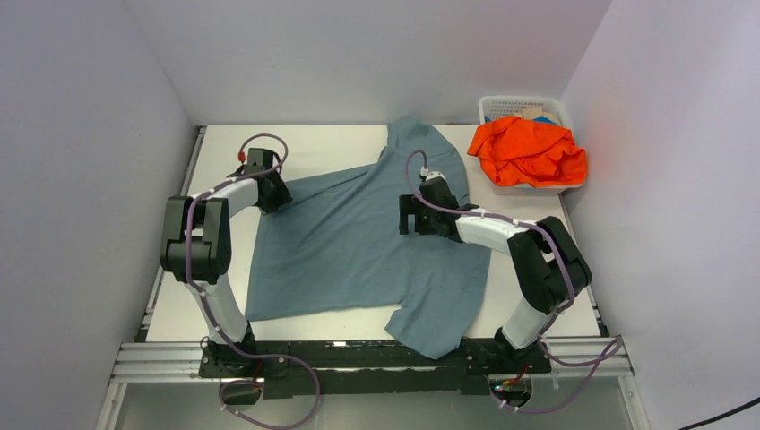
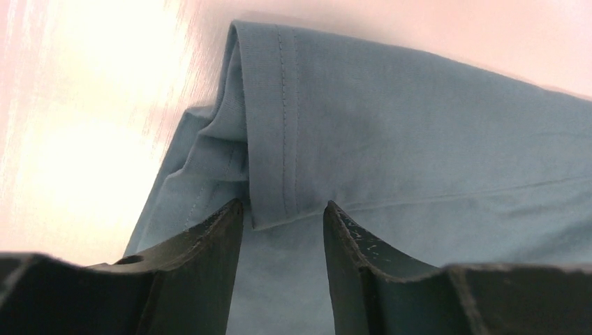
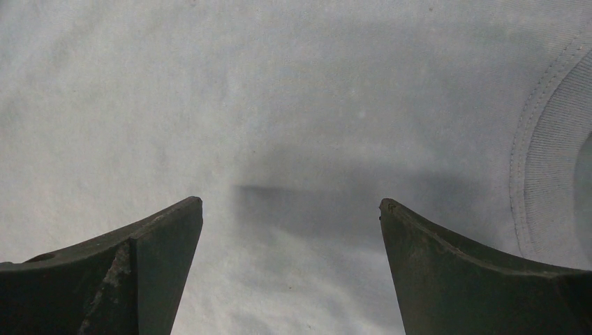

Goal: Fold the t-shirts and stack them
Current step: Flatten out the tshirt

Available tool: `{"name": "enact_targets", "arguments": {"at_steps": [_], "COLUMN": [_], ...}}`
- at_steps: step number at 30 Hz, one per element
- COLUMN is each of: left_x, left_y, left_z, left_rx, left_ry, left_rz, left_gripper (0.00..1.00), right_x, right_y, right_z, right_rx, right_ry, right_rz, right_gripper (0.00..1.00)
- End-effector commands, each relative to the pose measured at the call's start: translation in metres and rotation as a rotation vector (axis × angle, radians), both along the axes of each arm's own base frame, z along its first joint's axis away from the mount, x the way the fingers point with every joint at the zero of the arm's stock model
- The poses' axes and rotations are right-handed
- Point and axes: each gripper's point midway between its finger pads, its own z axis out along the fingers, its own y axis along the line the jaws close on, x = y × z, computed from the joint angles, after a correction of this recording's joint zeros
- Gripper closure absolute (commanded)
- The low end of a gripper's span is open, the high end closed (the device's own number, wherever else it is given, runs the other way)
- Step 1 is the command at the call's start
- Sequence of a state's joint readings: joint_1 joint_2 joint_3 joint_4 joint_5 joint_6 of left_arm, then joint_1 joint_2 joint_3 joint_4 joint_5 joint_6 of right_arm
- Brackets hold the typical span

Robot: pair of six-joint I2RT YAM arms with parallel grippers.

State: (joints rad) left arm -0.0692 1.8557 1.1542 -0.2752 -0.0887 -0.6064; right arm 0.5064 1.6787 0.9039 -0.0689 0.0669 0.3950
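White table (image 1: 314,143), slate-blue t-shirt (image 1: 358,251) flat across its middle, white mesh basket (image 1: 513,107) in its far right corner.

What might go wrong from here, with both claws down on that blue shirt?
1. The left gripper straddles only a thin folded hem of the blue-grey t-shirt; it may catch one layer, or slip off when lifting.
2. The right gripper stands open over flat cloth by the collar, with no fold to pinch, so it might grab nothing.
3. A sleeve overhangs the table's near edge and could snag.

White, black-jointed arms (image 1: 235,190); looping purple cables (image 1: 264,136); dark jaws, seemingly scuffed.
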Motion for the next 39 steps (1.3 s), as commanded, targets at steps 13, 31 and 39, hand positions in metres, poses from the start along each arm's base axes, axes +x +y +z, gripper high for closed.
{"name": "enact_targets", "arguments": {"at_steps": [13,31,39], "left_x": [0.027,0.127,0.197], "left_y": [0.004,0.021,0.067], "left_z": [0.026,0.086,0.081], "left_rx": [0.018,0.009,-0.008], "left_ry": [-0.025,-0.251,-0.262], "left_rz": [0.016,0.040,0.180], "left_gripper": [0.94,1.00,0.77], "right_x": [0.007,0.007,0.009], "right_y": [-0.011,-0.011,-0.008], "right_z": [0.014,0.015,0.017], "right_rx": [-0.019,-0.023,-0.010], "right_ry": [-0.046,-0.052,-0.056], "right_rz": [-0.044,-0.032,-0.023], "right_gripper": [0.00,0.00,0.00]}}
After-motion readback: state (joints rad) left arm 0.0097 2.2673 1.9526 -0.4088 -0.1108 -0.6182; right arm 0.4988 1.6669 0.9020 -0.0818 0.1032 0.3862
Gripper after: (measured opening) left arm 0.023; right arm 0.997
